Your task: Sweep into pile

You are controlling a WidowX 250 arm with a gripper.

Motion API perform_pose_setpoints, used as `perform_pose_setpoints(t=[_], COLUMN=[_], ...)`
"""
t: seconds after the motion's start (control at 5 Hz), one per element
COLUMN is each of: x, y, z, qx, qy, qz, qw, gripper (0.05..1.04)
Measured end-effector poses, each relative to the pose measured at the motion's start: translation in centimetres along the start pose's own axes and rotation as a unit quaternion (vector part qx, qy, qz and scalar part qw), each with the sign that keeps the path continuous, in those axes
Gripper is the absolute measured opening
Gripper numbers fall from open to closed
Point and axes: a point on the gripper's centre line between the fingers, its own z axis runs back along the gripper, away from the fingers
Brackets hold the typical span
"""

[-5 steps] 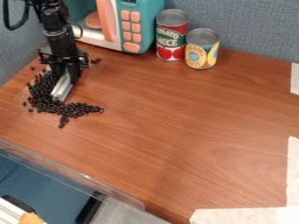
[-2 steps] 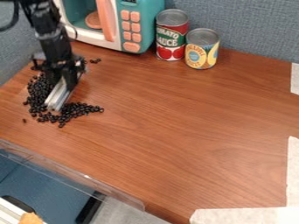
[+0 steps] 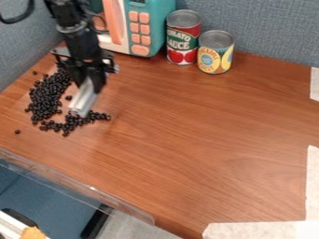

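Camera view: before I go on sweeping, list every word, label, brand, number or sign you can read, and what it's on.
"TOMATO", first letter faint: red can.
"SAUCE": same can, below it.
Yellow-and-blue can: curved lettering, too blurred to quote surely.
Toy microwave: marks on its dark display, too small to read.
No brand or number is readable.
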Motion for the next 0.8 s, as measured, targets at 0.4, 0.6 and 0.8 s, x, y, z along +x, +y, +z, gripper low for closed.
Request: perform_pose_setpoints(t=[0.4,0.6,0.8], x=[-2.6,-3.8,-4.9], y=[-5.0,-4.7,-3.8], z=[-2.5,-3.6,-4.5], qx=[-0.009,0.008,0.038], qy=[0.038,0.048,0.061], qz=[-0.057,-0.074,-0.099], qw=[0.9976,0.9961,0.9925], gripper=[0.370,0.370,0.370])
